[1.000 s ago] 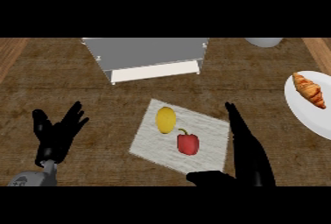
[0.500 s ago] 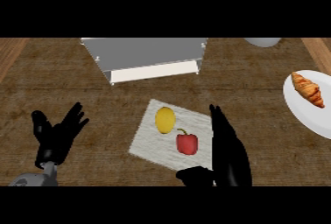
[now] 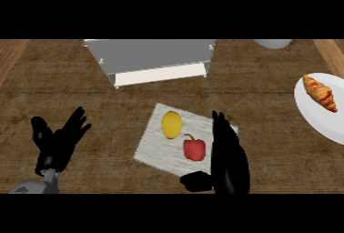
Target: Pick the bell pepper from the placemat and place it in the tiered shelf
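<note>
A red bell pepper (image 3: 194, 149) lies on the pale placemat (image 3: 156, 146), just below a yellow lemon (image 3: 171, 124). My right hand (image 3: 228, 157) stands open immediately right of the pepper, fingers straight and pointing away from me, thumb (image 3: 196, 181) below the pepper. It looks close to the pepper without holding it. The grey tiered shelf (image 3: 153, 58) sits at the back of the counter, above the placemat. My left hand (image 3: 58, 142) rests open at the lower left, fingers up.
A white plate (image 3: 317, 119) with a croissant (image 3: 320, 93) lies at the right edge. A white bowl (image 3: 273, 43) shows at the top right. Brown counter surface stretches between placemat and shelf.
My right hand has slid left across the placemat toward the bell pepper. The left hand, pepper and lemon have not moved.
</note>
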`<state>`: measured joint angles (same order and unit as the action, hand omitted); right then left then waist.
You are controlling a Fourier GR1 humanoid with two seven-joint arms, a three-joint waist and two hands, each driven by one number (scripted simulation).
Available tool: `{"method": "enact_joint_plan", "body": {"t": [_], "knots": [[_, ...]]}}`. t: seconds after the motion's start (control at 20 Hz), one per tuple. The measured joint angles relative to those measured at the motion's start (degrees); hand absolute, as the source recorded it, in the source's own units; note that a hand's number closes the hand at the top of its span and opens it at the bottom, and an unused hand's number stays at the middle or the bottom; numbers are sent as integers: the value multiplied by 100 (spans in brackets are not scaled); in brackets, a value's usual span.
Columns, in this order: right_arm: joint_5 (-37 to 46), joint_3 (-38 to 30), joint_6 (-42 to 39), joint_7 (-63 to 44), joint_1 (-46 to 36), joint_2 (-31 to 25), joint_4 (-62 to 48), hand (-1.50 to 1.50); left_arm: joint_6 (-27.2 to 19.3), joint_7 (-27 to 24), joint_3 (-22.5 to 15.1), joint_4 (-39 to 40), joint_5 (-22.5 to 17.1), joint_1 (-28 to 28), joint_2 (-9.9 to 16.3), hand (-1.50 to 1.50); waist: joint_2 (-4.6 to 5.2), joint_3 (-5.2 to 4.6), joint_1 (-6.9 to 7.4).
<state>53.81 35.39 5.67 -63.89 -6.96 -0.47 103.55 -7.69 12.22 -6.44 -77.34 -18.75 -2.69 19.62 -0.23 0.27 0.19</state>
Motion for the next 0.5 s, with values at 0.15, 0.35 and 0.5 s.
{"method": "enact_joint_plan", "body": {"t": [0.15, 0.35, 0.5], "knots": [[-4, 77, 173, -27, -168, -2, -340, -150, 16, 30, 34, -35, 31, 6, -39, 0, 4, -2, 10], [72, -15, 292, 17, -154, 0, -621, -150, 47, 5, 120, 40, 77, -30, -71, 0, 4, -2, -4], [118, -24, 435, 35, -246, 0, -932, -150, 49, -9, 126, 45, 145, -28, -123, 0, 2, 2, 2]]}}
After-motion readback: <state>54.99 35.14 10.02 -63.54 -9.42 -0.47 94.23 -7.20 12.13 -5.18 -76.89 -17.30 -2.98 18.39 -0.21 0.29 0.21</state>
